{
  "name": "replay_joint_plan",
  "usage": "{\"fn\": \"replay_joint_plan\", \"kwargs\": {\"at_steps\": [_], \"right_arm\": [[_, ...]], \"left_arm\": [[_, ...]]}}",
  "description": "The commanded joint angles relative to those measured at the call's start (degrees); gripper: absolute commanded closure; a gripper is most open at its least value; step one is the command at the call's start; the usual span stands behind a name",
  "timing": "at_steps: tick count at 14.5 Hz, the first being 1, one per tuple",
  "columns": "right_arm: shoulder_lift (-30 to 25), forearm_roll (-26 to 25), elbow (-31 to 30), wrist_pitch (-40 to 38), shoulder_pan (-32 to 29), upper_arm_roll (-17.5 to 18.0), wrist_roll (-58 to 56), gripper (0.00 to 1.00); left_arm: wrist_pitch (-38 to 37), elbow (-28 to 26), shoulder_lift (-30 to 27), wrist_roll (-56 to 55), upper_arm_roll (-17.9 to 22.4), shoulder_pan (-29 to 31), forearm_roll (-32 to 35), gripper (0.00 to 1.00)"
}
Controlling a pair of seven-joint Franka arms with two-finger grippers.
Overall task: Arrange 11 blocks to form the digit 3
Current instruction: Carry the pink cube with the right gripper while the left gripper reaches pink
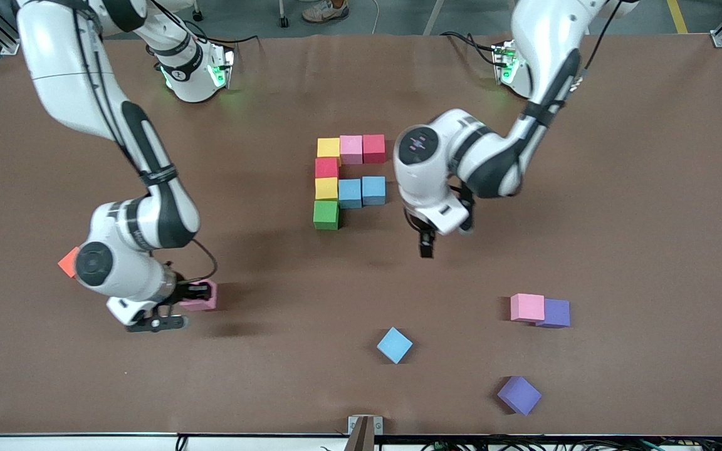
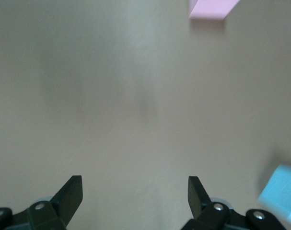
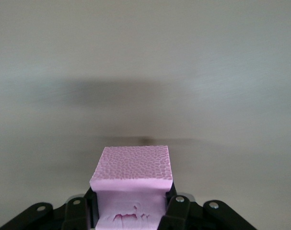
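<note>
Eight blocks touch in a partial figure: a yellow, pink, red bar; red, yellow and green down one column; two light blue in a middle bar. My right gripper is shut on a pink block, low over the table toward the right arm's end. My left gripper hangs open and empty over bare table beside the figure.
Loose blocks lie nearer the front camera: pink touching purple, a light blue one, another purple. An orange cube peeks out from under the right arm. The left wrist view catches a pink block and a light blue one.
</note>
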Motion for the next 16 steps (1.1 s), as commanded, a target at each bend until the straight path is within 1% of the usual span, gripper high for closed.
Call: {"fn": "replay_joint_plan", "kwargs": {"at_steps": [1, 3, 5, 7, 11, 16], "right_arm": [[2.31, 0.55, 4.71, -4.46, 5.6, -0.55, 9.59, 0.57], [3.63, 0.64, 6.91, -5.35, 9.9, -0.55, 19.17, 0.57], [5.56, 0.64, 9.19, -5.35, 13.42, -0.46, 25.42, 0.57], [6.53, 0.64, 10.17, -4.83, 16.15, -0.55, 29.13, 0.57], [7.32, 0.64, 10.61, -4.56, 19.23, -0.55, 29.06, 0.57], [7.33, 1.08, 10.08, -5.09, 20.73, -0.46, 27.13, 0.57]], "left_arm": [[-0.4, 3.43, 1.88, 2.91, -0.6, 5.5, 0.23, 0.04], [-0.13, 5.97, 4.16, 4.94, -0.6, 9.54, 0.23, 0.0], [0.22, 7.65, 6.01, 7.83, -0.6, 12.71, 0.14, 0.0], [1.01, 9.32, 7.86, 12.57, -0.69, 15.0, 0.14, 0.0], [3.91, 10.12, 11.11, 19.87, -0.6, 18.25, 0.06, 0.0], [5.23, 10.03, 14.1, 21.91, -0.51, 19.84, 0.49, 0.0]]}}
